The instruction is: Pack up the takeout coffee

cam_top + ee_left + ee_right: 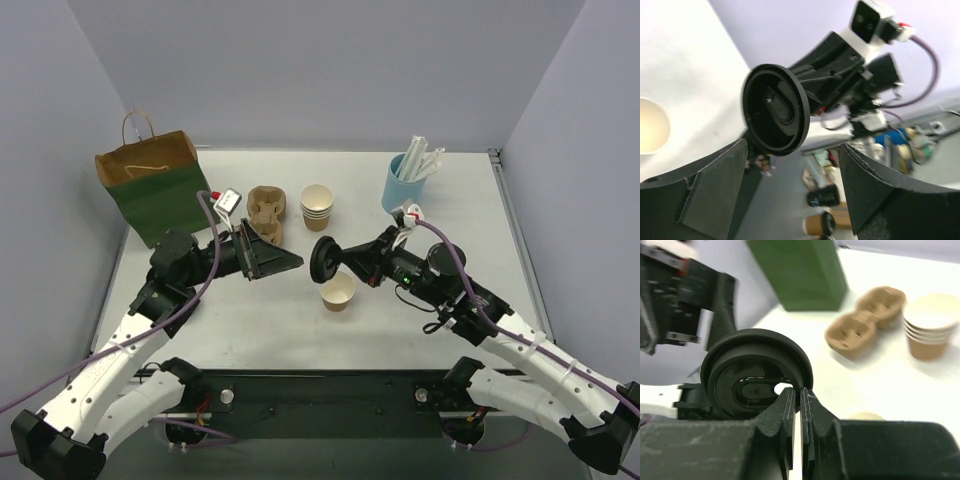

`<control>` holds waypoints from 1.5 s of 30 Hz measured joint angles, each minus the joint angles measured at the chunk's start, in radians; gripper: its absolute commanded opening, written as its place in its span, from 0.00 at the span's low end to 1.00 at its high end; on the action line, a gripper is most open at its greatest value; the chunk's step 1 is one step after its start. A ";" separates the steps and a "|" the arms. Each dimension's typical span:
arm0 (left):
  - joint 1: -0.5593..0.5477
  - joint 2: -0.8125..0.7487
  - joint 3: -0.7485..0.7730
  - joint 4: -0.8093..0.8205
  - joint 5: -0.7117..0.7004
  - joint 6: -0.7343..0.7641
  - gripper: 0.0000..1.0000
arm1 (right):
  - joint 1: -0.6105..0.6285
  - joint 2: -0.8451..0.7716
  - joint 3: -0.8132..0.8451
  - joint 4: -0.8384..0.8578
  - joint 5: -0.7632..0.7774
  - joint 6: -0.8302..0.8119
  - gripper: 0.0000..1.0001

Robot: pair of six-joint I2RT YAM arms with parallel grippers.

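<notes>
Closest to the right wrist camera, the right gripper [796, 394] pinched the rim of the black lid [757, 375]. It stood on edge in the air over the table [250, 310], flat face turned toward the left gripper [792, 145]. That gripper's jaws gaped wide on nothing, just short of the lid. Only the top view showed the whole cup [338, 290]: upright, lidless, mouth up, just below the lid. The left wrist view cut it off at the frame edge, and the right wrist view hid most of it behind the gripper. Which lid face pointed left was unclear. Carrier [267, 210], stack [317, 206] and bag [160, 205] stood behind.
</notes>
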 measured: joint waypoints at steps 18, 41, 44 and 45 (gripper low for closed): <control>0.016 0.041 0.152 -0.690 -0.621 0.777 0.97 | 0.000 0.426 0.423 -0.926 0.319 0.058 0.00; 0.021 0.011 0.062 -0.741 -0.744 0.898 0.97 | 0.035 0.746 0.620 -1.030 0.393 0.085 0.00; 0.021 0.006 0.062 -0.741 -0.749 0.898 0.97 | 0.046 0.777 0.640 -1.059 0.402 0.085 0.00; 0.021 0.004 0.062 -0.741 -0.750 0.898 0.97 | 0.050 0.785 0.643 -1.063 0.404 0.085 0.00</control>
